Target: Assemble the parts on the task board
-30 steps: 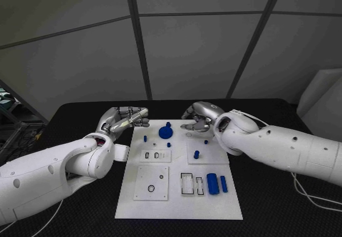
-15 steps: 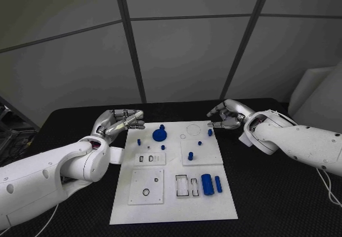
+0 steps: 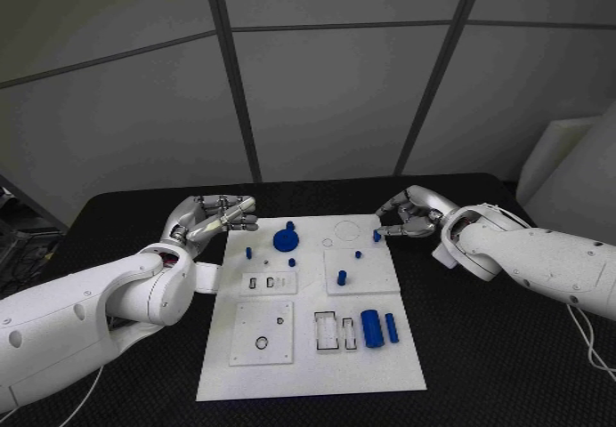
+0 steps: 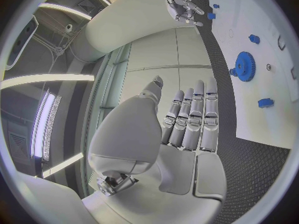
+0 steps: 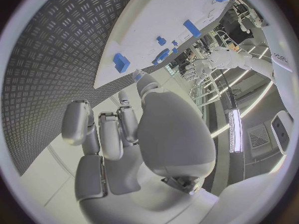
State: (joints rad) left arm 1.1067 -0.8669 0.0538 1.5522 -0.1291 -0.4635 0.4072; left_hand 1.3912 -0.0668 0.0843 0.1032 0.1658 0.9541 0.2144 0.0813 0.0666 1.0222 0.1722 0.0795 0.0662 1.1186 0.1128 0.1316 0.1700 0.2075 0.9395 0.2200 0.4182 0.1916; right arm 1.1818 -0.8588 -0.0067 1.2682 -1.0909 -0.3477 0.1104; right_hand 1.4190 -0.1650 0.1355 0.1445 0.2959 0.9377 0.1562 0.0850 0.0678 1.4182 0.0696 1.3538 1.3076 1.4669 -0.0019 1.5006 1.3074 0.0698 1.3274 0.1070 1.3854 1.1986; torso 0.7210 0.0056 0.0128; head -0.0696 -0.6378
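Silver left hand [image 3: 206, 218]: empty, fingers straight and close together, off the task board's [image 3: 308, 374] far left corner, blue gear [image 3: 285, 238] just beyond its fingertips. Silver right hand [image 3: 409, 215]: fingers curled in, grip contents unclear, blue peg [image 3: 377, 236] just beside it at the board's far right edge. Step judged: picking the next part; next move calls for closing on that peg.

Both hands sit off the far corners of the task board [image 3: 308, 365]: left hand [image 3: 209, 218], right hand [image 3: 409, 213]. Board centre open from above. Upright obstacles: gear [image 3: 287, 238], pegs [image 3: 342, 277], two cylinders [image 3: 369, 328] lying near right edge.
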